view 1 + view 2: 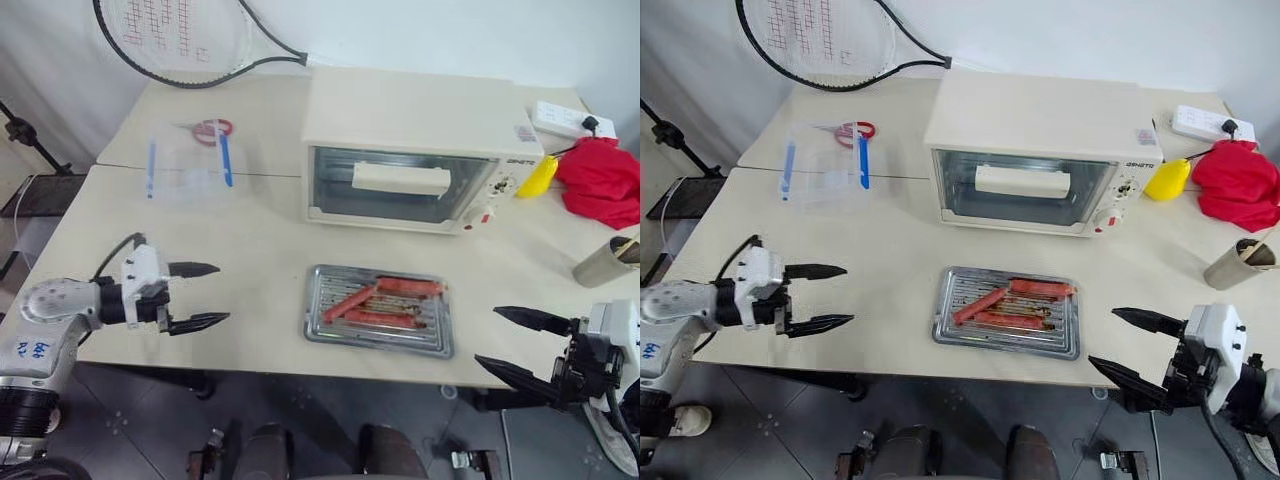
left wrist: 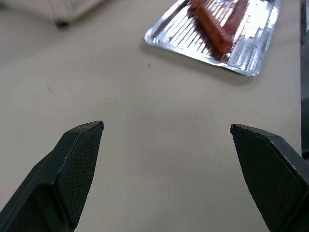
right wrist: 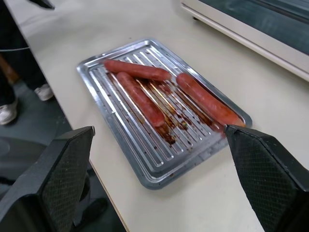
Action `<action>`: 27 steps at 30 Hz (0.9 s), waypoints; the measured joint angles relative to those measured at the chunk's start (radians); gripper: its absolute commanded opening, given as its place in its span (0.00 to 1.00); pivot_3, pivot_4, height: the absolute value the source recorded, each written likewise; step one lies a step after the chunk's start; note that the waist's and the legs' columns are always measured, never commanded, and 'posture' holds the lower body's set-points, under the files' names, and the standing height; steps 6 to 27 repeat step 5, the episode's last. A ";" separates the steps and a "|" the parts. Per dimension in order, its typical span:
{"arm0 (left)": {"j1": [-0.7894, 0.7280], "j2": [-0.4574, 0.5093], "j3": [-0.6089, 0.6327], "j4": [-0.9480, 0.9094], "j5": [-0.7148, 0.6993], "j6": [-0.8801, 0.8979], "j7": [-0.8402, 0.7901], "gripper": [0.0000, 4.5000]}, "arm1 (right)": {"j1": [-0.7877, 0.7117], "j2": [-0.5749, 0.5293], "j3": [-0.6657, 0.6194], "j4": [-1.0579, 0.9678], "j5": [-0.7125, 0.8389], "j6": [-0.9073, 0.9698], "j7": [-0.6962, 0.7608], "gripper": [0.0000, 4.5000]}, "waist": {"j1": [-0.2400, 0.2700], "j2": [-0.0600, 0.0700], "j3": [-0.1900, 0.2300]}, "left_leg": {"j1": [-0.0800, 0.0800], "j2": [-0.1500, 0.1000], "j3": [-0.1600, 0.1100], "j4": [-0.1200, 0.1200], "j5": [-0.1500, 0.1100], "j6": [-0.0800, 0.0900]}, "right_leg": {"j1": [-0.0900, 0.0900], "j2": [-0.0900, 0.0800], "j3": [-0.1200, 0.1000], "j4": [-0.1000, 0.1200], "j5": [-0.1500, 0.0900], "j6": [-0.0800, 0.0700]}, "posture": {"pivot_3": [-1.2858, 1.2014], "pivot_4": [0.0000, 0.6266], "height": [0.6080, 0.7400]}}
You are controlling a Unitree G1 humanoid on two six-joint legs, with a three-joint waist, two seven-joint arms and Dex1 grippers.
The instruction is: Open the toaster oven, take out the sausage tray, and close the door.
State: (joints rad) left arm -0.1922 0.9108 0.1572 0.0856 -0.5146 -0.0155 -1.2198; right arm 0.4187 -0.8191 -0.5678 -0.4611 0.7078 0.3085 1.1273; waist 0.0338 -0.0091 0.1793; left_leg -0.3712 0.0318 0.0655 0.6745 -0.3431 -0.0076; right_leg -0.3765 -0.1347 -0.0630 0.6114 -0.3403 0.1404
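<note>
— Where's the sausage tray (image 1: 380, 311)?

— On the bench (image 1: 250, 260), near its front edge, just before the toaster oven (image 1: 415, 150). The door (image 1: 395, 185) looks shut. Bare bench lies on both sides of the tray.

— And the robot's fingers?

— Left gripper (image 1: 198, 296) and right gripper (image 1: 522, 343) flank it, spread wide, holding nothing.

— The tray?

— Shiny, ribbed, three reddish sausages, dark grease.

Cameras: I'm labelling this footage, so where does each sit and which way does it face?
Head pair: looks down over the table at the toaster oven, door shut, and the sausage tray; both arms show.
Left wrist: along the open left claw toward the tray's corner.
Right wrist: along the open right claw at tray and oven base.
All share the tray.
</note>
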 measured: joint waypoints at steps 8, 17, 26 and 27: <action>0.033 -0.006 0.057 -0.034 -0.029 0.011 -0.026 0.99 | -0.013 0.000 -0.012 0.024 -0.010 -0.007 0.011 1.00 | -0.010 0.000 0.000 | 0.000 -0.001 0.000 0.002 -0.001 0.003 | 0.000 0.001 0.000 0.002 0.001 0.002 | 0.52 0.24 1.00; 0.033 -0.006 0.057 -0.034 -0.029 0.011 -0.026 0.99 | -0.013 0.000 -0.012 0.024 -0.010 -0.007 0.011 1.00 | -0.010 0.000 0.000 | 0.000 -0.001 0.000 0.002 -0.001 0.003 | 0.000 0.001 0.000 0.002 0.001 0.002 | 0.52 0.24 1.00; 0.033 -0.006 0.057 -0.034 -0.029 0.011 -0.026 0.99 | -0.013 0.000 -0.012 0.024 -0.010 -0.007 0.011 1.00 | -0.010 0.000 0.000 | 0.000 -0.001 0.000 0.002 -0.001 0.003 | 0.000 0.001 0.000 0.002 0.001 0.002 | 0.52 0.24 1.00; 0.033 -0.006 0.057 -0.034 -0.029 0.011 -0.026 0.99 | -0.013 0.000 -0.012 0.024 -0.010 -0.007 0.011 1.00 | -0.010 0.000 0.000 | 0.000 -0.001 0.000 0.002 -0.001 0.003 | 0.000 0.001 0.000 0.002 0.001 0.002 | 0.52 0.24 1.00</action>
